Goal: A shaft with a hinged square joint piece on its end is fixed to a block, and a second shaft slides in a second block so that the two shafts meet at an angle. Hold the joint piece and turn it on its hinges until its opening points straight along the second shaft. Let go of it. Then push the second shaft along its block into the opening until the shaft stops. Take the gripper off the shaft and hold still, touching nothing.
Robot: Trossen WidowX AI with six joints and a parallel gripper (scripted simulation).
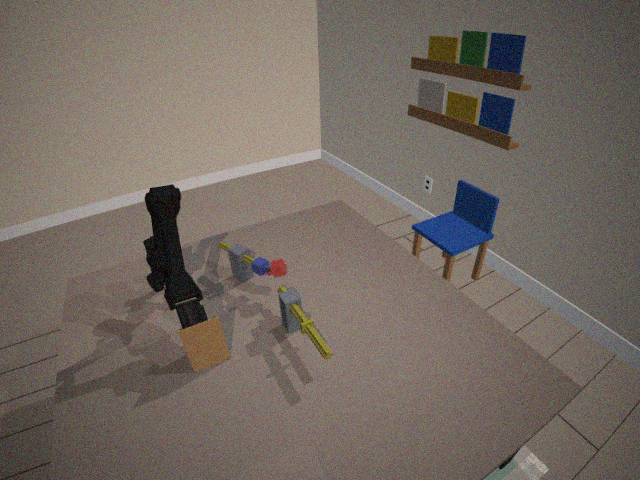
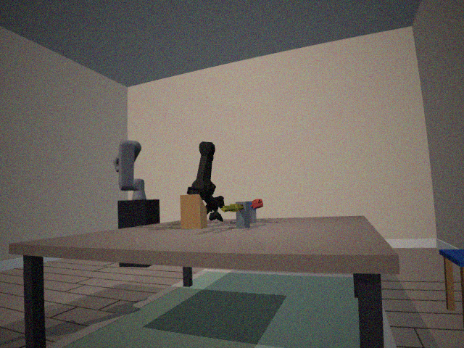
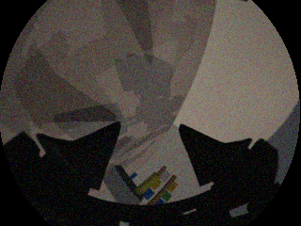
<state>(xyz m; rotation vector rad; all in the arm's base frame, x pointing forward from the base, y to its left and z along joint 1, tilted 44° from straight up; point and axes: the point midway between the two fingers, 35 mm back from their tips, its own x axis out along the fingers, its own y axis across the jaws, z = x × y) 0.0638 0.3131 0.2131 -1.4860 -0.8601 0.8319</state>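
The fixed shaft [image 1: 224, 245] runs through its grey block [image 1: 240, 264]. On its end sits the hinged joint piece, with a blue part [image 1: 261, 266] and a red part [image 1: 278, 268] [image 2: 257, 204]. The red part points off to the right, not along the second shaft. The yellow second shaft [image 1: 317, 341] [image 2: 231, 207] with a collar runs through the other grey block [image 1: 290, 312] [image 2: 242, 216]; its near tip is apart from the red part. My gripper [image 3: 150, 126] is open and empty, away from both shafts; its fingers are hard to make out in the top and exterior views.
A tan box [image 1: 205, 345] [image 2: 191, 212] stands beside the arm base, on the second shaft's side. The arm [image 1: 166, 235] [image 2: 204, 166] rises high and bends down again. The table [image 2: 262, 243] carries both blocks. A blue chair [image 1: 454, 232] stands beyond the table.
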